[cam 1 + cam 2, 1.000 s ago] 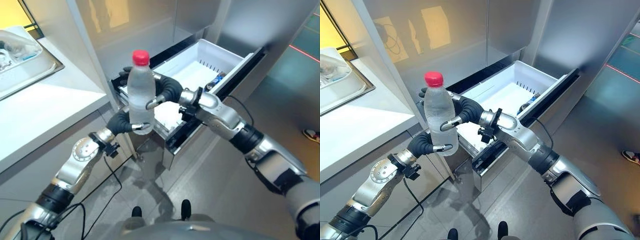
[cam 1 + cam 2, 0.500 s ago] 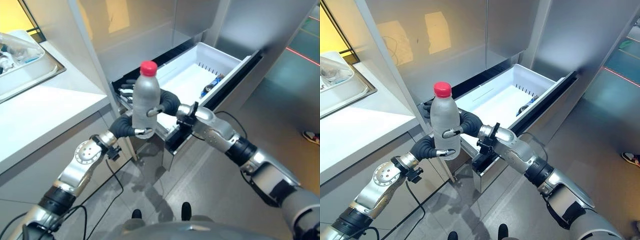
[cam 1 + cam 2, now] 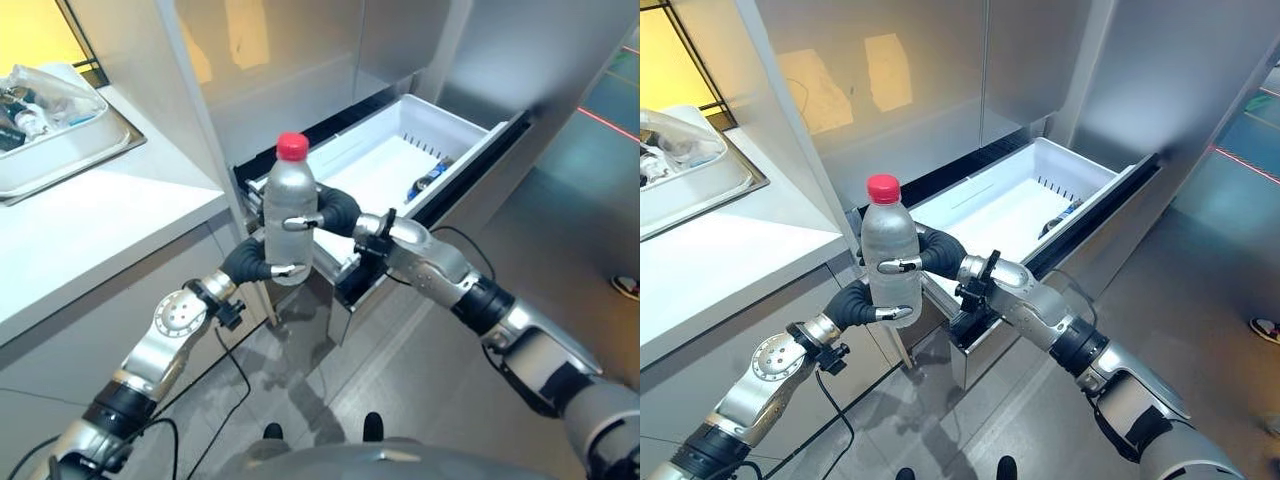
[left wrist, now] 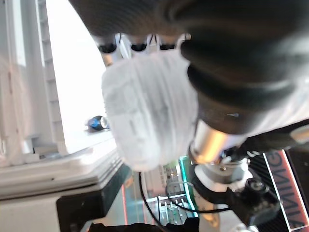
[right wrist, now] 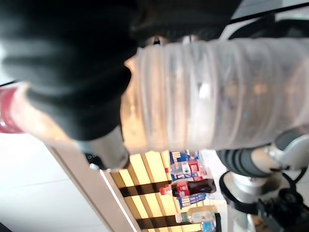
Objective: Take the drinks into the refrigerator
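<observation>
Standing upright: the water bottle (image 3: pixel 289 218), long axis vertical, red cap (image 3: pixel 292 146) on top, base pointing at the floor.
Bottle location: held in the air in front of the open refrigerator drawer (image 3: pixel 400 165), above the floor, near the corner of the white counter (image 3: pixel 95 225).
Bottle make: clear ribbed plastic, no label seen; the liquid level cannot be told.
Left hand (image 3: pixel 262 262): curled round the lower part of the bottle from the counter side; a silver-tipped finger lies across the front near the base. The left wrist view shows the bottle's base (image 4: pixel 147 118) just past the dark ribbed cover.
Right hand (image 3: pixel 325 210): curled round the bottle's middle from the drawer side, one finger wrapped over the front. The right wrist view shows the ribbed wall (image 5: pixel 212 94) lying close along the hand.
Grip: both hands on the bottle, right above left, fingers touching the plastic.
Drawer: white bin pulled out of the steel-fronted refrigerator, its dark front panel toward the floor side.
Drawer contents: one small dark and blue object (image 3: pixel 430 178) lying near the front wall; what it is cannot be told. The remaining floor of the bin is bare white.
Counter container: a white plastic tub set in a metal-rimmed tray (image 3: pixel 70 155) on the counter, well apart from the bottle, with a clear plastic-wrapped bundle (image 3: pixel 45 95) in it.
</observation>
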